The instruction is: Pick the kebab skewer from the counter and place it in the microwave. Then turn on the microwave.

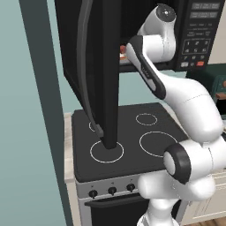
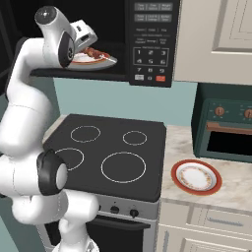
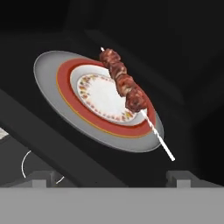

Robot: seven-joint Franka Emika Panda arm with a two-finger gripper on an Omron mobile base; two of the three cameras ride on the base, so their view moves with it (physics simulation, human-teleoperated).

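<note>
1 kebab skewer on microwave plate, beyond spread, empty end effector.

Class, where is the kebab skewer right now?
The kebab skewer lies across a red-rimmed plate inside the open microwave, just ahead of the open gripper.

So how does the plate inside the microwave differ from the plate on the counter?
The plate inside the microwave carries the kebab skewer; the plate on the counter shows nothing on it. The microwave plate sits high in the dark cavity by the open gripper; the counter plate lies low beside the stovetop. Both are round, white-centred and red-rimmed.
</note>
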